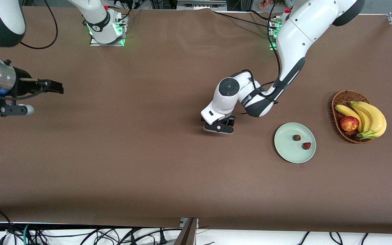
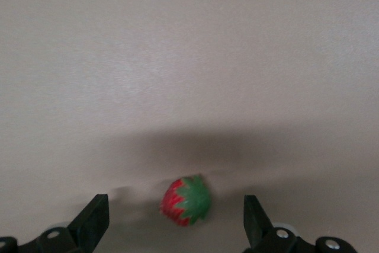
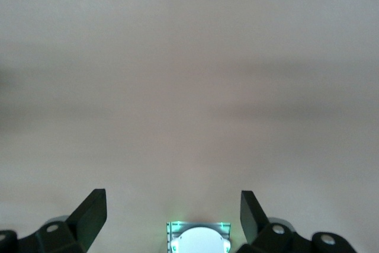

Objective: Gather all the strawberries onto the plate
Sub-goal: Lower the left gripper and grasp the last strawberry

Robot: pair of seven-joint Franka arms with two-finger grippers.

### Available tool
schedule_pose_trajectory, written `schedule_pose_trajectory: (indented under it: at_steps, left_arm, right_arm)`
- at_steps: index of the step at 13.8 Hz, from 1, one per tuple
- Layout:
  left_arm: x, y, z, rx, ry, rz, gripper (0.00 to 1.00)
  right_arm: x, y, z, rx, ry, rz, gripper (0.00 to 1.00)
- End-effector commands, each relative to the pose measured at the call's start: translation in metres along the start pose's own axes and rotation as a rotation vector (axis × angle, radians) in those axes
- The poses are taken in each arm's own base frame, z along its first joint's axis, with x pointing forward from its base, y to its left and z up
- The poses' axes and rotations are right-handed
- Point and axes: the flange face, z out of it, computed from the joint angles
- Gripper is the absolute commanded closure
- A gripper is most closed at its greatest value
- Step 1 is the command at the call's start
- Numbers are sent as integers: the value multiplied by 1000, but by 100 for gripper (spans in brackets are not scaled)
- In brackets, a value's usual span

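Left wrist view: left gripper (image 2: 173, 220) fingers (image 2: 95, 220) spread around strawberry (image 2: 186, 200), untouched.

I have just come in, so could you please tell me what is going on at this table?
Strawberries are being gathered onto the plate. Two strawberries already lie on it, beside a basket of fruit. The left tool is down over the table with its jaws open around the third strawberry, not yet gripping it. The right tool waits, open and empty, at the right arm's end of the table.
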Motion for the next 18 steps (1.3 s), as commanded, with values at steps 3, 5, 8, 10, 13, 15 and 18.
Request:
schedule_pose_trajectory:
  at_steps: [3,5,8,10,13,15,18]
  left_arm:
    - [4,-5,9,4,16,-14,17]
    - [5,-7,9,4,15,-20,55]
    - [5,-3,6,1,16,-80,78]
    - [7,-1,1,1,22,-87,87]
    - [17,-10,-14,10,37,-98,90]
    - [32,-30,-54,92,44,-116,90]
    - [60,-78,-100,200,14,-26,90]
  right_arm:
    - [-21,-6,-3,-11,28,-6,0]
    - [-46,-1,-38,1,129,3,0]
    - [-40,13,-38,8,133,28,0]
    - [-34,38,-36,19,123,75,0]
    - [-35,38,-36,6,120,71,0]
    - [-35,36,-36,0,119,35,0]
    - [-34,35,-38,-7,130,35,0]
